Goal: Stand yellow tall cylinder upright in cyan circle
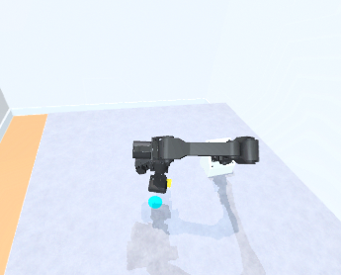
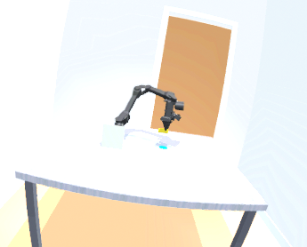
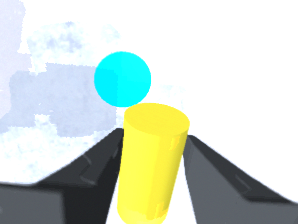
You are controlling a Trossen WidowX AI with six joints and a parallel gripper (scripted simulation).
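Note:
My gripper (image 1: 160, 189) (image 2: 165, 129) (image 3: 154, 139) is shut on the yellow tall cylinder (image 3: 152, 160) (image 1: 169, 183) (image 2: 163, 131). In the wrist view the cylinder runs between the two dark fingers, its free end pointing toward the cyan circle (image 3: 122, 79) (image 1: 155, 202) (image 2: 164, 147). The circle lies on the table just beyond the cylinder's end. In the top view the gripper hangs a little above and just behind the circle. Most of the cylinder is hidden by the fingers in the top view.
The arm's white base block (image 1: 215, 167) (image 2: 112, 136) stands on the table behind the gripper. The table (image 2: 135, 182) has a curved front edge. An orange floor strip (image 1: 12, 173) lies to the left.

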